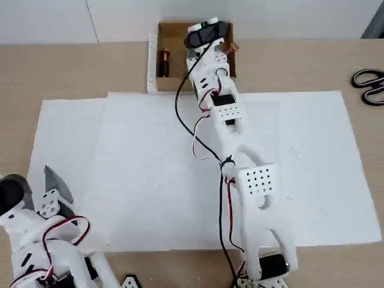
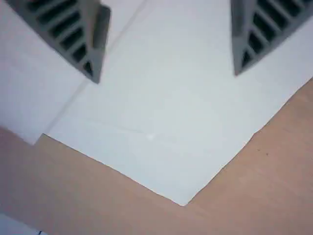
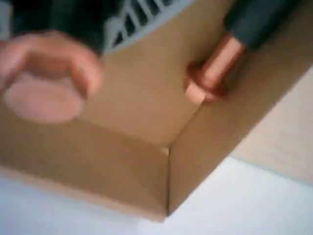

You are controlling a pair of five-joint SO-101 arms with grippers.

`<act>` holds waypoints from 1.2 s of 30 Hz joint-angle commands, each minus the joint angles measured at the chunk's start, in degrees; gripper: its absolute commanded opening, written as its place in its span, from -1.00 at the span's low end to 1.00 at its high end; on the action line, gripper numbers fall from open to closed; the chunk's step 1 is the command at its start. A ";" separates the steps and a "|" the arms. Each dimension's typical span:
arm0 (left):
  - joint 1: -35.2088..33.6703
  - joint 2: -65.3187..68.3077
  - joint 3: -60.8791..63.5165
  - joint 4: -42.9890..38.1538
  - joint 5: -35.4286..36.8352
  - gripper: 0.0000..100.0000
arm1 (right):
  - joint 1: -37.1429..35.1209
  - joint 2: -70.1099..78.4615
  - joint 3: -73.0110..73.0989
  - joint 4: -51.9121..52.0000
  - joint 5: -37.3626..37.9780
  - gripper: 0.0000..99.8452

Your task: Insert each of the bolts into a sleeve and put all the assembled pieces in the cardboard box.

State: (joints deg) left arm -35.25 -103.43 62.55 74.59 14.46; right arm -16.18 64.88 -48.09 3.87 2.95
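Observation:
The cardboard box (image 1: 170, 29) stands at the table's far edge. One assembled piece (image 1: 163, 63), a copper bolt in a dark sleeve, lies at its left side. My right gripper (image 1: 210, 43) hangs over the box. In the right wrist view a copper bolt head (image 3: 44, 83) in a dark sleeve sits close to the camera beside a grey finger (image 3: 142, 17), apparently held. Another sleeved bolt (image 3: 212, 73) leans against the box wall (image 3: 230, 132); its copper end (image 1: 234, 47) shows by the box's right wall. My left gripper (image 1: 57, 187) is open over the white paper (image 2: 161, 112), holding nothing.
White paper (image 1: 198, 162) covers the middle of the table. Scissors (image 1: 369, 84) lie at the far right edge. The paper's corner (image 2: 183, 200) and bare wood (image 2: 264, 196) lie below the left gripper. The right arm (image 1: 240, 156) stretches across the paper toward the box.

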 commanded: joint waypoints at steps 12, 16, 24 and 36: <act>-0.18 -0.44 -0.22 -0.79 -0.18 -0.66 | -0.13 -1.19 -5.98 -1.36 0.70 -0.62; -0.18 -0.44 -0.22 -0.88 -0.26 -0.66 | 0.48 -1.19 -8.44 -1.01 0.79 -0.62; 13.19 -0.44 -0.22 -1.05 -0.53 -0.66 | 1.89 -1.19 -23.82 16.84 0.44 -0.62; 23.91 -0.44 -0.22 -4.04 -0.09 -0.66 | 3.03 -4.18 -48.53 52.62 0.35 -0.62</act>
State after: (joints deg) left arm -11.78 -103.43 62.55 72.92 14.55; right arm -13.89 65.14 -93.45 50.37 3.12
